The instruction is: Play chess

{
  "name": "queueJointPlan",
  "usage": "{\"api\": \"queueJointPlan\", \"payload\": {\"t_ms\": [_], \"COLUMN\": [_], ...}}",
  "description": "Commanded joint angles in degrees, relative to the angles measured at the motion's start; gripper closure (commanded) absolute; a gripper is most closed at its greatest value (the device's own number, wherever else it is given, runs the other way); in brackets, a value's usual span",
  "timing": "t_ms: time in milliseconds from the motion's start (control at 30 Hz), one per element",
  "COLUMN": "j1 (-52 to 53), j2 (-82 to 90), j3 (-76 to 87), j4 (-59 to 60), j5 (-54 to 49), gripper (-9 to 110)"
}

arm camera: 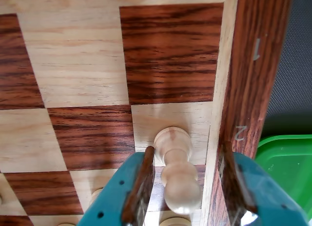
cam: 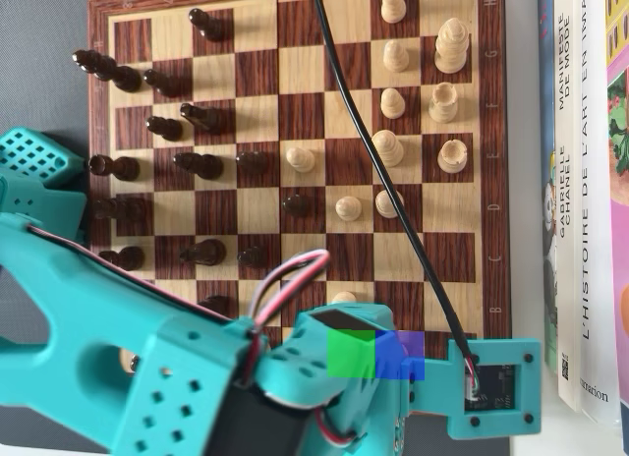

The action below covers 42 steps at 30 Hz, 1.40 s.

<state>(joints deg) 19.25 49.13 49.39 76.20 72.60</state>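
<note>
In the wrist view my gripper (arm camera: pixel 187 150) is open with its teal, brown-padded jaws on either side of a light wooden pawn (arm camera: pixel 178 179). The pawn stands upright on a light square at the edge of the chessboard (arm camera: pixel 170 55), beside the border mark "2". The left pad (arm camera: pixel 141 179) is close to the pawn and the right pad (arm camera: pixel 234 179) is over the dark border, well apart from it. In the overhead view my teal arm (cam: pixel 197 377) covers the board's near edge and hides the jaws and this pawn. Dark pieces (cam: pixel 197 163) stand on the left and light pieces (cam: pixel 388 146) on the right.
A green container (arm camera: pixel 287 170) lies just beyond the board's border in the wrist view. More light pawns (arm camera: pixel 97 194) stand nearby on the left. In the overhead view a black cable (cam: pixel 378 171) crosses the board and books (cam: pixel 585 181) lie along its right side.
</note>
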Motion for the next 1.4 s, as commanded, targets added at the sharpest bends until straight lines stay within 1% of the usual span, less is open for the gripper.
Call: {"api": "queueJointPlan", "payload": {"t_ms": [0,367,967,1167,1367], "j1": [0.79,0.18,0.00,0.00,0.00], "j2": [0.79,0.79,3.25,3.52,3.52], "j3": [-2.64,-4.83,-4.13,-4.13,-4.39], "j4": [0.09,0.18,0.18,2.11,1.85], "j5": [-0.26,-0.26,-0.26,-0.26,-0.26], "gripper": [83,83,83,83,90]}}
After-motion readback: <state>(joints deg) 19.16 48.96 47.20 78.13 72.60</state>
